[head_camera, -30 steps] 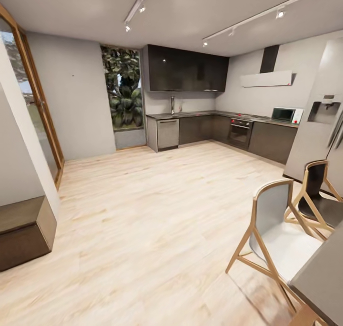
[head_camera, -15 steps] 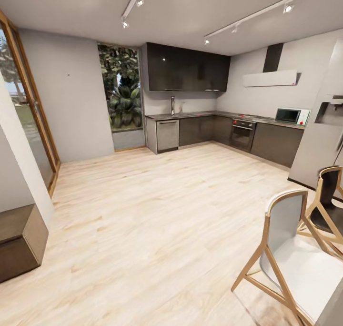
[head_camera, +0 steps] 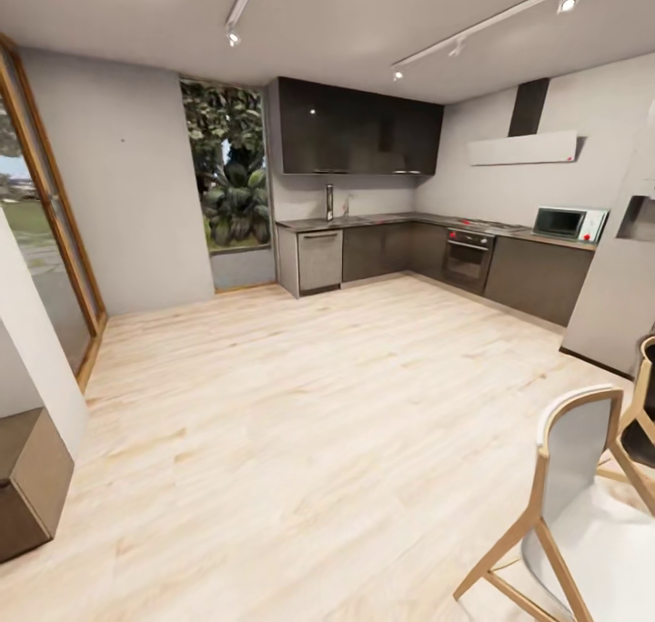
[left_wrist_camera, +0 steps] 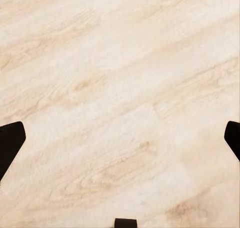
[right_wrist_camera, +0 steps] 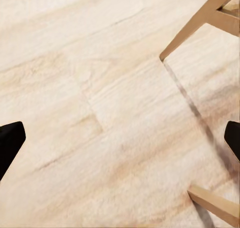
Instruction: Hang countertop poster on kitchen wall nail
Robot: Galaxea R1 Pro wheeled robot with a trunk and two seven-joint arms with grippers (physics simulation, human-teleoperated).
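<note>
Far left, a tall wood-framed glass door (head_camera: 50,231) and a low dark-brown wooden cabinet (head_camera: 32,476) against a white wall. Next, the plain grey kitchen wall (head_camera: 127,176) with one tiny dark dot on it, too small to tell whether it is a nail. Then a tall window with green plants outside (head_camera: 227,172). Right of that, glossy dark-grey upper cabinets (head_camera: 359,126) over the long L-shaped grey metal surface (head_camera: 382,220), which runs left to right along the back wall and then turns toward the camera along the right wall; a chrome faucet (head_camera: 329,201) stands on it, a steel oven with red knobs (head_camera: 467,256) sits under it, a white microwave (head_camera: 566,223) at its right end. The poster cannot be made out at this range, so its place on the surface, its long axis and its facing cannot be told; the surface itself is well apart from both claws, across the light wood plank floor (head_camera: 300,404). Near right, a grey-seated chair with light wooden legs (head_camera: 573,476). Left claw (left_wrist_camera: 120,138): dark fingertips (left_wrist_camera: 9,140) spread wide at the frame edges, nothing between, floor beneath. Right claw (right_wrist_camera: 120,138): fingertips (right_wrist_camera: 10,138) likewise spread wide, empty, over floor beside wooden chair legs (right_wrist_camera: 197,23).
</note>
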